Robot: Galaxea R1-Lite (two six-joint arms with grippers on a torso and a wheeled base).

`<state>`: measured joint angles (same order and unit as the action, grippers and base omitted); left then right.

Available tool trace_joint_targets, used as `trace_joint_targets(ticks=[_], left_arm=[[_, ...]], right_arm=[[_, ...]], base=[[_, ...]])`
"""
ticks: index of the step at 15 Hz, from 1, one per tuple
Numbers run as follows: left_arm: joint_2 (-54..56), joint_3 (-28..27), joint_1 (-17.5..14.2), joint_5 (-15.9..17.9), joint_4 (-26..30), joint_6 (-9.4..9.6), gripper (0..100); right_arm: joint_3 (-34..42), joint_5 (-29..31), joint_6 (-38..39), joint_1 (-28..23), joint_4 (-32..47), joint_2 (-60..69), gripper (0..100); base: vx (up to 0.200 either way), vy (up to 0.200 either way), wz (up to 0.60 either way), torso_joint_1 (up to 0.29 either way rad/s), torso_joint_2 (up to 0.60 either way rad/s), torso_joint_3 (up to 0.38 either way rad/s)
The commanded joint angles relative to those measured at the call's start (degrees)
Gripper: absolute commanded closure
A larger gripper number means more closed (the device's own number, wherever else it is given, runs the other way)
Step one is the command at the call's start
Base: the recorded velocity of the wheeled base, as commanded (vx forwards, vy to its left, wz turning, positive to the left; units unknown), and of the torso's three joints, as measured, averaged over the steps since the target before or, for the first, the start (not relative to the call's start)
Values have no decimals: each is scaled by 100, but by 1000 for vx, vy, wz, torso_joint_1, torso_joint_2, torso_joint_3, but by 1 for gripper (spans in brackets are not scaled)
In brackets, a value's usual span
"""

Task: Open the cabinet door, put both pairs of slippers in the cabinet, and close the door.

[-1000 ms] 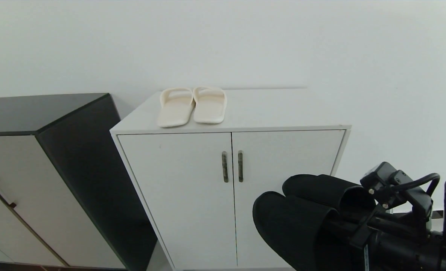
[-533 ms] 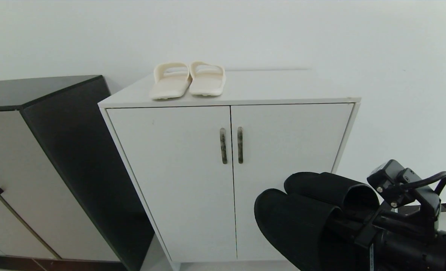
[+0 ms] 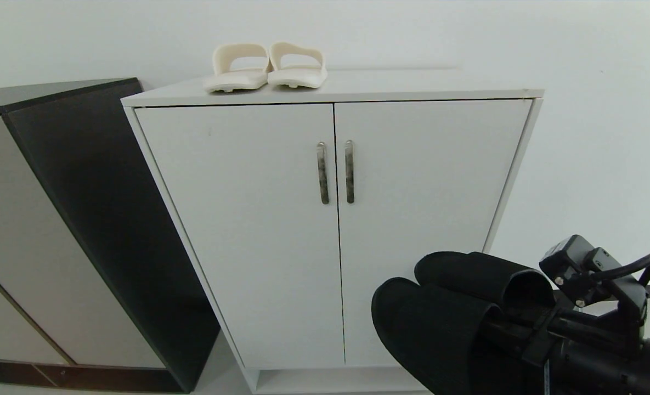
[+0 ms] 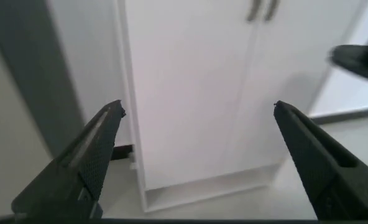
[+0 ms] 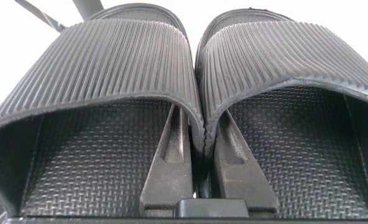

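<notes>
A white two-door cabinet (image 3: 281,230) stands with both doors shut, its two metal handles (image 3: 335,173) side by side at the middle seam. A cream pair of slippers (image 3: 266,67) rests on its top at the left. My right gripper (image 5: 198,171) is shut on a black pair of slippers (image 3: 456,312), pinching their inner straps together; it hangs low at the right, in front of the right door. My left gripper (image 4: 196,124) is open and faces the cabinet's (image 4: 190,93) lower left part with nothing between its fingers.
A black-sided cabinet (image 3: 67,230) with a pale front stands close on the left of the white one. A white wall runs behind both. The floor shows under the white cabinet's raised base (image 3: 330,378).
The whole head view has shifted: the cabinets and cream slippers sit higher in the picture, so the camera has lowered. The right gripper keeps hold of the black slippers in about the same place.
</notes>
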<state>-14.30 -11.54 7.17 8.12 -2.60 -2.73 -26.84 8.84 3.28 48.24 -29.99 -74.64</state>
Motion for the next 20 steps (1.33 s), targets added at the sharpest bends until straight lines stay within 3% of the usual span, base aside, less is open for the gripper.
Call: trace_joint_targets(ticks=[1, 3, 5, 7, 8, 11, 14, 18, 20], left_arm=[[-1453, -357, 101, 665, -233, -61, 0], [-2042, -340, 101, 1016, -663, -61, 0], [-2894, -375, 109, 1667, -1393, -61, 0], [-3474, -524, 232, 1948, -1885, -61, 0], [-3606, -577, 338, 1957, -1964, -61, 0], [-4125, -1043, 1384, 1948, -2069, -61, 0], [-4801, -1772, 2087, 1930, -2096, -61, 0], [-5847, -2862, 2667, 1807, -2105, -70, 0], [-6454, -3416, 2755, 1702, -2113, -61, 0]], right_arm=[[4, -5, -3, 1, -7, 2, 100], [4, -5, -12, 1, 2, -15, 100], [30, -5, -12, 10, 2, -68, 100], [30, -5, -12, 37, 2, -77, 100], [30, -5, -12, 37, 2, -77, 100], [30, -5, -20, 54, 2, -86, 100], [30, -5, -20, 63, 2, -77, 100], [48, -5, -29, 63, 2, -129, 100], [48, -5, -55, 72, 2, -138, 100]], base=[[0, 0, 0, -2, 198, 173], [0, 0, 0, -2, 88, 80], [0, 0, 0, 0, 0, 0], [0, 0, 0, 0, 0, 0], [0, 0, 0, 0, 0, 0], [0, 0, 0, 0, 0, 0], [0, 0, 0, 0, 0, 0], [0, 0, 0, 0, 0, 0], [0, 0, 0, 0, 0, 0]])
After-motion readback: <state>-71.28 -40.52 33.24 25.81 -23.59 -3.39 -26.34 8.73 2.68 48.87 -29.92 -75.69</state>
